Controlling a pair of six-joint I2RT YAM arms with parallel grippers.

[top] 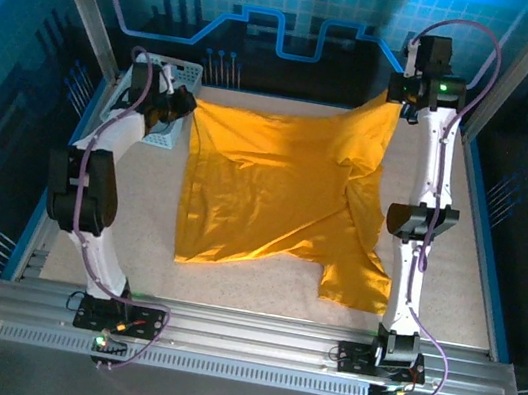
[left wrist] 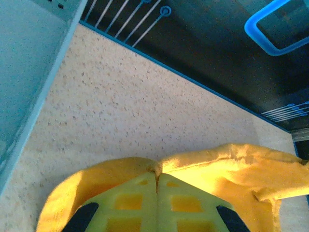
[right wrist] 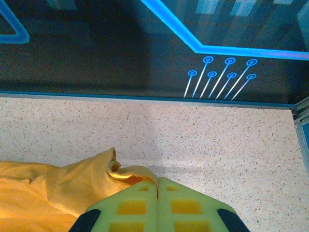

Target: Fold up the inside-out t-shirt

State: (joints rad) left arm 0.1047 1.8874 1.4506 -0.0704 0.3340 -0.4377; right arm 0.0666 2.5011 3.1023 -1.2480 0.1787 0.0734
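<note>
The t-shirt [top: 275,194] is plain mustard-yellow cloth, spread mostly flat across the middle of the top view. Its upper left corner is drawn to a point. Its upper right corner rises in a taut peak toward the upper right of the frame. Long creases run diagonally across it, and a wrinkled flap, possibly a sleeve, reaches lowest at the lower right. In the wrist views, bunched edges of the cloth lie along the bottom of each frame.
</note>
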